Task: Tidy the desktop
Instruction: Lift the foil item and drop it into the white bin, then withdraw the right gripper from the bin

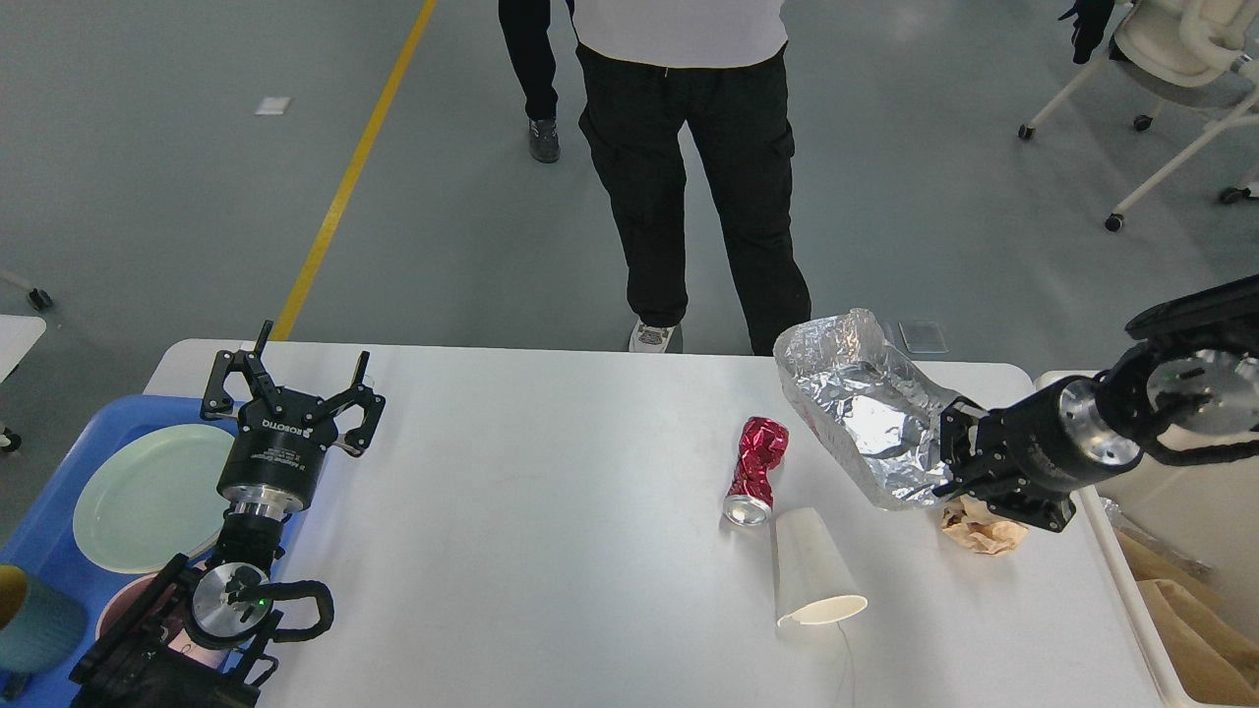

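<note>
right end effector (952,454) clamped on foil (866,413), held above table (541,551) | bin (1175,580) lay just right, nearest my right arm | can (755,470), cup (812,580) on table | left end effector (295,379) open, empty

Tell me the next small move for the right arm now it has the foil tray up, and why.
Probably swing the right gripper rightward over the cream bin and release. Its jaws pinch the foil tray, lifted off the desktop; the bin sits just beyond the table's right edge and already holds brown paper.
</note>
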Available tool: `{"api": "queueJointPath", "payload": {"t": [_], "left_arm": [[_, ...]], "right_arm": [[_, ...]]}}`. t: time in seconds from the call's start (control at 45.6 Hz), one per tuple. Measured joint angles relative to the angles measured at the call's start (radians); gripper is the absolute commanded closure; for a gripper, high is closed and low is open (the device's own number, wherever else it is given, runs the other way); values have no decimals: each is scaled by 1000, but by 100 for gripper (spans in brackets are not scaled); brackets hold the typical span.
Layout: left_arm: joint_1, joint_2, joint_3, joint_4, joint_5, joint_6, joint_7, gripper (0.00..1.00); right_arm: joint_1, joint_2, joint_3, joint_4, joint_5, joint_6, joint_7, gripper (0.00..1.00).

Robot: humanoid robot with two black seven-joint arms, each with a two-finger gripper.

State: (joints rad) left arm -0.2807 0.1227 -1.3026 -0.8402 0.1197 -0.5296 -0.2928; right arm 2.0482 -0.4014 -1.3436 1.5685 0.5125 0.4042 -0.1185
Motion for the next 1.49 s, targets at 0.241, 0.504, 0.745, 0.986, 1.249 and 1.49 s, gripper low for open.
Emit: {"api": "queueJointPath", "payload": {"t": [0.241, 0.504, 0.745, 0.986, 1.249, 1.49], "left_arm": [[0, 0, 0, 0, 0, 0, 0, 4], [0, 0, 0, 0, 0, 0, 0, 4], [0, 0, 0, 0, 0, 0, 0, 4], [1, 0, 0, 0, 0, -1, 1, 4], [2, 0, 0, 0, 0, -1, 1, 4], [2, 0, 0, 0, 0, -1, 1, 4]], "right_arm": [[337, 41, -138, 116, -177, 179, 0, 100], [366, -34, -182, 117, -246, 208, -1, 100], [88, -290, -259, -88, -251, 64, -2, 100], [-308, -464, -140, -447, -266, 5, 3, 100], [-914, -435, 270, -863, -267, -71, 1, 100], [-1305, -214, 452, -1272, -254, -186, 0, 100]]}}
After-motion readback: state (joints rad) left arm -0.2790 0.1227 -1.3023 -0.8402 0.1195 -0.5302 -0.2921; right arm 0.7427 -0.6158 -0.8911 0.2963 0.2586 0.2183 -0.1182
